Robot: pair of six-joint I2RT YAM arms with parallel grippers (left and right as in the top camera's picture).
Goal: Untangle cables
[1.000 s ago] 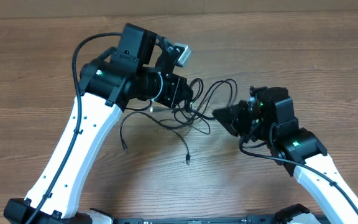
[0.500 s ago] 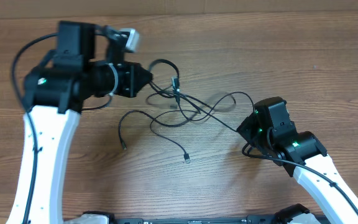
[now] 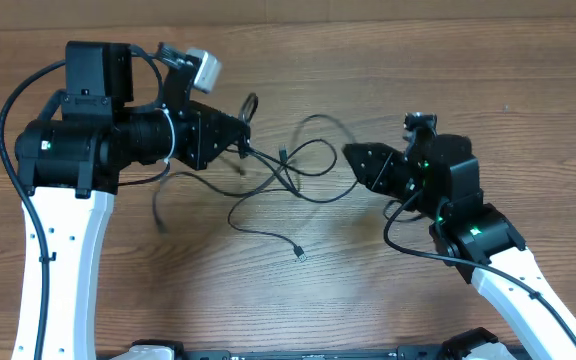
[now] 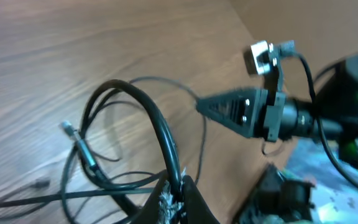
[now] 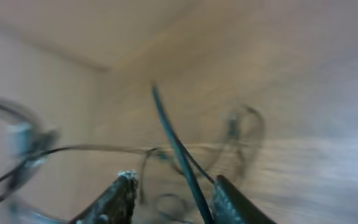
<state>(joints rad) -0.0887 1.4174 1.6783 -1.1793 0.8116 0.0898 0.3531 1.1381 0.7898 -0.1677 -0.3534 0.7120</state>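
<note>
The cables (image 3: 290,172) are thin black cords in loose crossed loops on the wooden table between my two arms. One plug end (image 3: 300,257) lies toward the front. My left gripper (image 3: 245,133) is shut on a cable at the left side of the tangle. In the left wrist view that gripper (image 4: 180,184) pinches a black loop (image 4: 143,102), with a metal plug (image 4: 72,132) lying beside it. My right gripper (image 3: 349,153) points left at the tangle's right side. In the blurred right wrist view it (image 5: 174,179) is open, and one cable (image 5: 171,140) runs loosely between its fingers.
The bare wooden table (image 3: 528,100) stretches to the right and to the back. Each arm carries its own thicker black cable, such as the loop on the left arm (image 3: 13,100). The arms' dark bases sit along the front edge (image 3: 308,352).
The right gripper has opened and let the cable go slack, and it now points left. The left gripper still holds its cable, and the tangle has shifted left and drawn closer.
</note>
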